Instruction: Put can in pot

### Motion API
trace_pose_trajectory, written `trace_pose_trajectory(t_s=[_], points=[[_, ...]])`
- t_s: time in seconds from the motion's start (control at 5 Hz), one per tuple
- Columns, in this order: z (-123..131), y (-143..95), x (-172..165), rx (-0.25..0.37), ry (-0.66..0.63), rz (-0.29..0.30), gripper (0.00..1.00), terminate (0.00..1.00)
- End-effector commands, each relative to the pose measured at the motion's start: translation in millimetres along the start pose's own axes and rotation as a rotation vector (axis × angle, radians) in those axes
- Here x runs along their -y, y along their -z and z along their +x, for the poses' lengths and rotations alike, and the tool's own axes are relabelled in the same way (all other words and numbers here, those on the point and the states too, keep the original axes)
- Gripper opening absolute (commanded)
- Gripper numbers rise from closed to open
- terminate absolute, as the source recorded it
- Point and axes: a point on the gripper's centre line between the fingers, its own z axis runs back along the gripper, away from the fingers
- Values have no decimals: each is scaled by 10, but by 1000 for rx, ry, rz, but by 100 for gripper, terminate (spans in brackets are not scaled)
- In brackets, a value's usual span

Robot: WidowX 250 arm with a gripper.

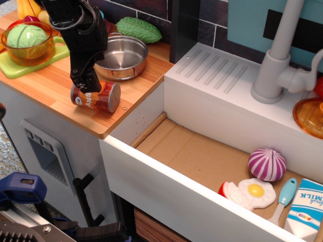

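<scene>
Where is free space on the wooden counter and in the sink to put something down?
Bare wood lies along the counter's front edge, left of the can. The sink's left cardboard floor is bare up to the onion. It is crowded at the back, around the pot and gripper.

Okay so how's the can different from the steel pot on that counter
The can lies on its side near the counter's front edge; the pot sits upright farther back. The can wears an orange and dark red label with white lettering; the pot is bare shiny steel. The can is closed and narrower; the pot is wide, shallow, open and empty. The gripper is down at the can, not the pot. Both rest on the wooden counter and show silver metal.
</scene>
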Motion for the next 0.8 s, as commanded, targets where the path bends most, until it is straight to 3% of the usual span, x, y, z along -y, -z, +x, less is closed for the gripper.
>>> trace_pose_trajectory(t_s=[0.0, 0.6], points=[[-49, 67, -48, 25, 2, -13, 100, 0], [-155, 268, 83, 58, -60, -78, 100, 0]])
